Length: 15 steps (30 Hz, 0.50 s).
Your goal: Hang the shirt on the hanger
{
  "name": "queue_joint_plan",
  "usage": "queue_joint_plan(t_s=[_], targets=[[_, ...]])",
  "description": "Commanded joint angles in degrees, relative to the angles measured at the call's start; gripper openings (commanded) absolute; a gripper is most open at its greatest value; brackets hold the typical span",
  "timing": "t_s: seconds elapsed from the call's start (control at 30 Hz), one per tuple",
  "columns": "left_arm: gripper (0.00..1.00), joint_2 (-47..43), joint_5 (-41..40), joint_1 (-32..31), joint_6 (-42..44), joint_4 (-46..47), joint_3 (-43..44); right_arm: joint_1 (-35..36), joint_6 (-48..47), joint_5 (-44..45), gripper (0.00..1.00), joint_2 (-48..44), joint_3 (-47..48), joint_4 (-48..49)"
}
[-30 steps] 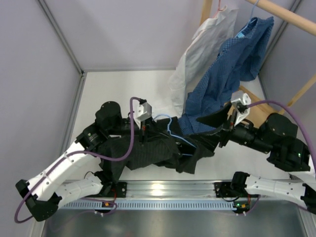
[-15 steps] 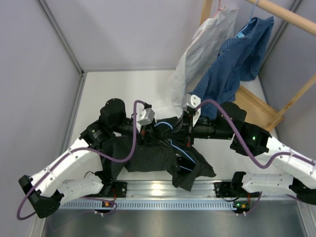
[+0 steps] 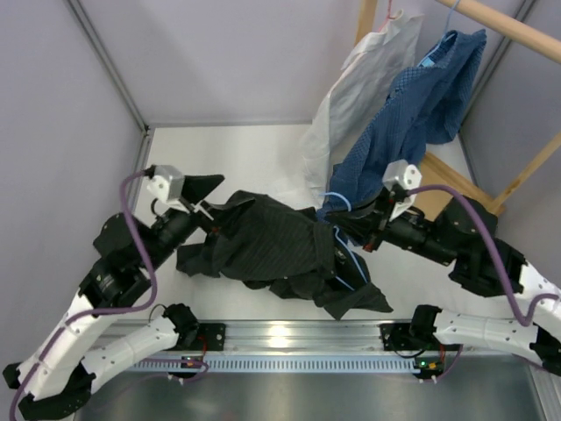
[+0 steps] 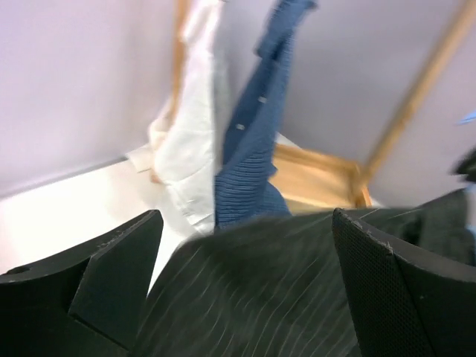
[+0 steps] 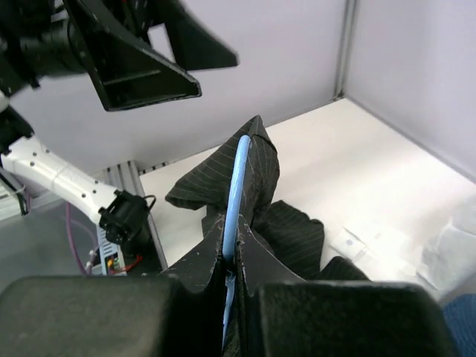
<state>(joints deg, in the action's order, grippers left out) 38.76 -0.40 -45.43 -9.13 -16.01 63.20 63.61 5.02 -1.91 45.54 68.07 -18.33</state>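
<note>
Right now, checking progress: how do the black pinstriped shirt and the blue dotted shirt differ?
The black pinstriped shirt hangs bunched above the white table; the blue dotted shirt hangs from the wooden rack. The right gripper's fingers pinch the light-blue wire hanger inside the black shirt; nothing grips the blue shirt. Both are patterned.

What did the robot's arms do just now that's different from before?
The left gripper opened and swung out to the left. The right gripper came in, shut on the hanger poking from the shirt and drew back rightward. The white shirt and blue shirt hang as before.
</note>
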Motion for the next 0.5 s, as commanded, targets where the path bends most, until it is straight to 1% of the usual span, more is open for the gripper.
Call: queue_joint_plan(t_s=[0.0,0.1,0.13,0.17,0.2,0.23,0.27,0.3,0.33,0.37,0.4,0.43,0.47], targets=[[0.98,-5.00,-18.40,-0.01,-9.50,2.12,-9.83,0.02,-1.15,4.72,0.00,-3.17,6.17,-1.53],[0.98,-6.77,-18.93,-0.01,-11.62,6.15,-17.39,0.11,-1.68,4.55,0.00,-2.91,9.52,-6.18],[0.98,-6.86,-17.80,-0.01,-11.62,7.82,-18.80,0.02,-1.59,4.11,0.00,-2.91,11.27,-7.15],[0.98,-6.77,-16.40,-0.01,-11.36,12.27,-20.12,0.02,-1.59,3.94,0.00,-2.82,11.99,-8.81],[0.98,-6.25,-14.99,-0.01,-11.70,14.23,-22.13,0.11,-1.33,3.76,0.00,-2.74,12.78,-9.35],[0.96,-5.63,-13.50,-0.01,-11.97,15.47,-22.68,0.11,-1.15,3.32,0.00,-2.48,14.00,-10.05],[0.91,-4.67,-10.70,-0.01,-12.40,17.92,-23.03,0.11,-0.97,3.14,0.00,-2.47,14.54,-11.02],[0.84,-2.49,-10.32,-0.01,-12.76,20.03,-23.38,0.11,-0.89,2.71,0.00,-2.21,14.98,-11.46],[0.65,-1.16,-10.32,-0.01,-13.11,20.75,-23.47,0.11,-0.62,2.53,0.00,-2.12,15.33,-11.64],[0.31,0.16,-10.93,0.08,-13.37,21.45,-23.39,0.11,-0.45,2.44,0.00,-2.03,15.33,-11.64],[0.21,2.52,-11.98,0.08,-13.55,22.59,-23.56,0.02,-0.45,2.79,0.00,-2.21,15.16,-11.64],[0.05,3.33,-13.73,0.08,-13.90,22.86,-23.56,0.11,-0.45,3.31,0.00,-2.30,14.81,-11.64],[0.00,4.12,-20.36,0.08,-15.82,22.52,-23.47,0.02,-0.45,4.19,0.00,-2.47,14.46,-11.64]])
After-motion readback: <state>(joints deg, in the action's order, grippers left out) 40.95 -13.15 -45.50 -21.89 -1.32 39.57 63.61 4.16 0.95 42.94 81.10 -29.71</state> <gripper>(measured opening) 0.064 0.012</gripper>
